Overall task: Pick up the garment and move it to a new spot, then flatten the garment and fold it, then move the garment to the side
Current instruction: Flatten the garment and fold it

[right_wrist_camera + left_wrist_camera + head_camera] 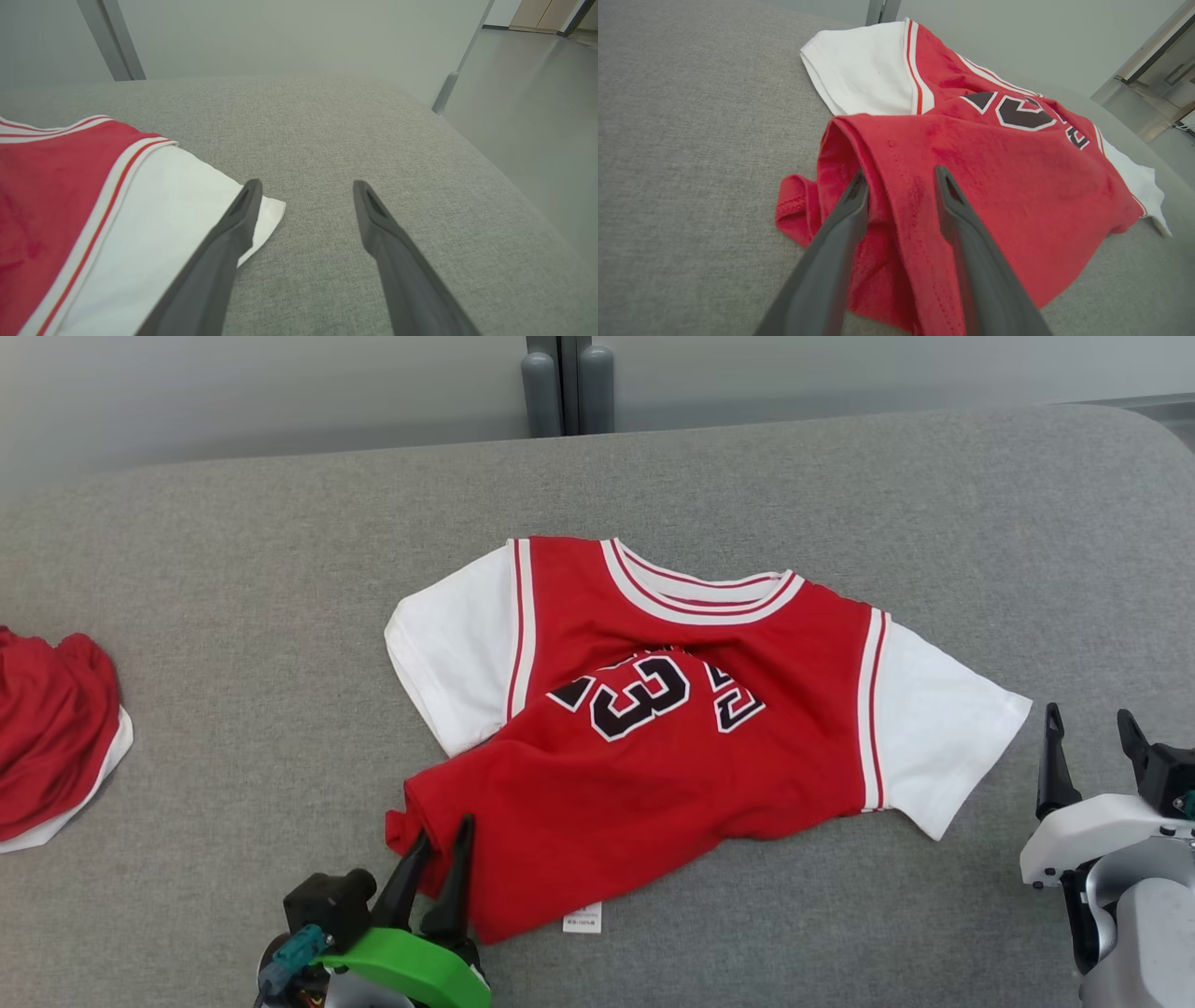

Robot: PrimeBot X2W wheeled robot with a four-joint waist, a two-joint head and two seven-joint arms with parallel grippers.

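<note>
The garment point(653, 775) is a red jersey with white sleeves and a dark number, lying front up and creased across the grey padded table point(233, 569). My left gripper point(441, 835) sits at its near left hem corner. In the left wrist view the left gripper point(900, 172) has its fingers partly drawn in on either side of a raised fold of the garment point(1017, 186), with a gap still between them. My right gripper point(1089, 713) stands open just off the right sleeve. In the right wrist view the right gripper point(307, 183) holds nothing, its left finger over the tip of the garment's point(56, 196) sleeve.
Another red and white cloth point(47, 737) lies bunched at the table's left edge. Two grey posts point(560, 383) rise behind the far edge. The table's rounded right edge point(490, 168) drops to the floor beside my right gripper.
</note>
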